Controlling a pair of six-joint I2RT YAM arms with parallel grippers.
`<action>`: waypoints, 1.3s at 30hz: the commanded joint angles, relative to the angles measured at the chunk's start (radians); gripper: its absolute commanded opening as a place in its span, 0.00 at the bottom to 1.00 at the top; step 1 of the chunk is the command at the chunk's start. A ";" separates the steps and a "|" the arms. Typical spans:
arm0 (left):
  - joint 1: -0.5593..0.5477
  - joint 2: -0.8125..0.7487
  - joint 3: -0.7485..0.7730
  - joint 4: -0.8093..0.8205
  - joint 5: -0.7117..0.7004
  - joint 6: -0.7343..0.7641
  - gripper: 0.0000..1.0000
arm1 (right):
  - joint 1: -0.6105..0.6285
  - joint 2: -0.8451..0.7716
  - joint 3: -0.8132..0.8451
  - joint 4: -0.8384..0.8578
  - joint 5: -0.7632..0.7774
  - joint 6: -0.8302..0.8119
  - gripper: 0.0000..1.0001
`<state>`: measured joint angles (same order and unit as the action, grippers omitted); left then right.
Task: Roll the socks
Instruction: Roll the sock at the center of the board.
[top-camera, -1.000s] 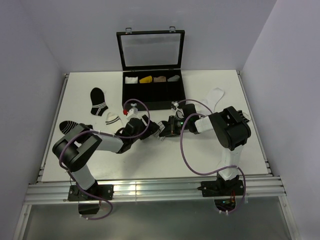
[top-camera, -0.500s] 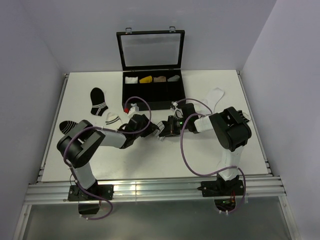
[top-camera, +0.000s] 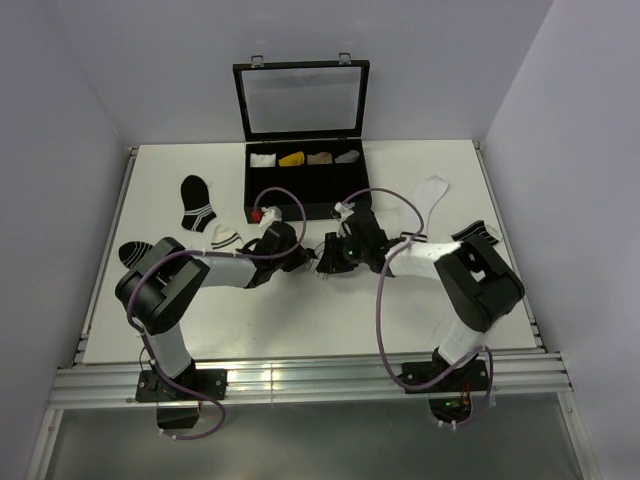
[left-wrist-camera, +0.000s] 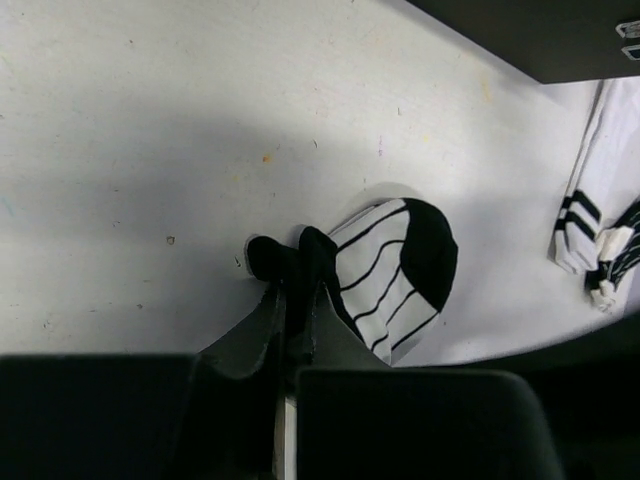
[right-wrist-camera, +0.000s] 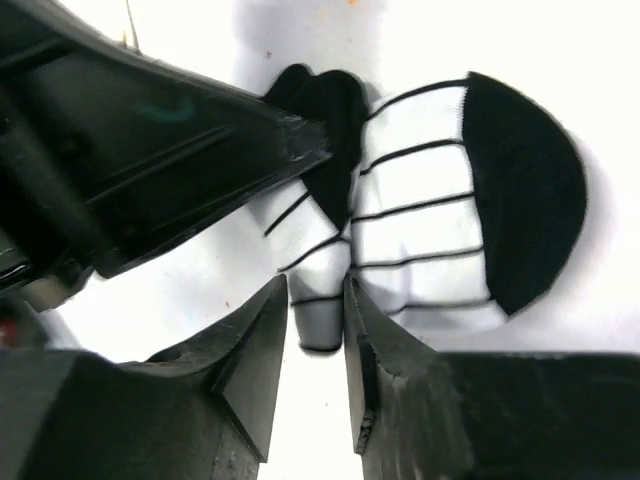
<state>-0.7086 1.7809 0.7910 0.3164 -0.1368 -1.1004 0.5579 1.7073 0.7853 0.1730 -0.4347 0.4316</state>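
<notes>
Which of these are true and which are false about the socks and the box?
1. The left gripper is shut on the white sock with black lines. True.
2. The box has its lid closed. False: the lid stands open.
3. That sock's toe is black. True.
4. The plain white sock lies on the left side of the table. False: it lies on the right side.
5. A yellow bundle sits in the box. True.
</notes>
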 joint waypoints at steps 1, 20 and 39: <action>-0.015 0.009 0.017 -0.218 -0.032 0.072 0.00 | 0.075 -0.131 -0.030 -0.026 0.287 -0.083 0.38; -0.023 -0.017 0.074 -0.339 -0.035 0.120 0.00 | 0.299 -0.235 -0.115 0.132 0.522 -0.275 0.50; -0.022 -0.023 0.079 -0.341 -0.001 0.134 0.00 | 0.318 -0.003 0.011 -0.015 0.582 -0.264 0.51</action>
<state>-0.7189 1.7626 0.8757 0.1081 -0.1532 -1.0149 0.8680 1.6608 0.7540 0.2291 0.1127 0.1589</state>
